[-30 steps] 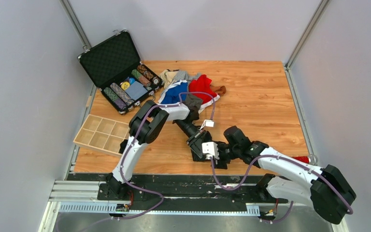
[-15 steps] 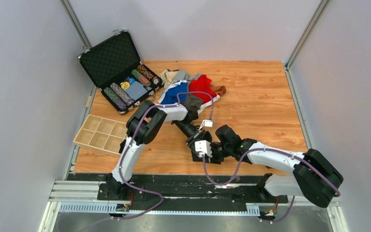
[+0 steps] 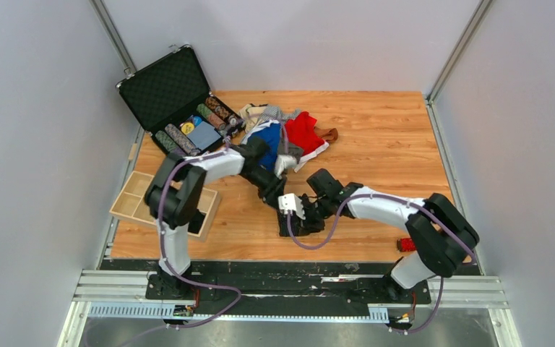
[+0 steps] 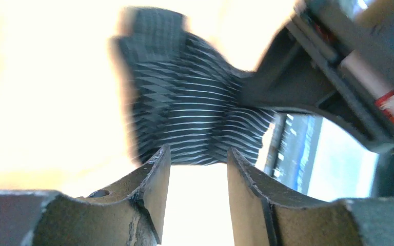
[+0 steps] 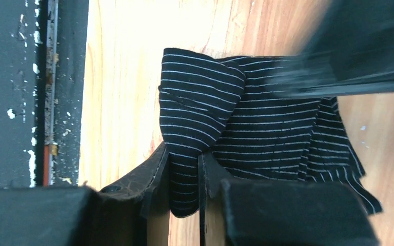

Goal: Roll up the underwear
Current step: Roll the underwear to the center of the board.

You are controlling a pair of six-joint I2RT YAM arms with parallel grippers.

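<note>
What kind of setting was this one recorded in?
Probably a robotics lab test cell: plain grey panels enclose a wooden tabletop, and the left arm and right arm bolt to a metal rail beside it.

The open case [image 3: 165,88] sits at the far left corner of the table [image 3: 390,144]. The compartment tray [image 3: 134,195] lies in front of it, at the left edge. The underwear pile [image 3: 303,131] lies just right of the case. A separate underwear piece [image 3: 293,225] lies centrally, near the front edge. The stick [image 3: 407,244] lies at the front right.
</note>
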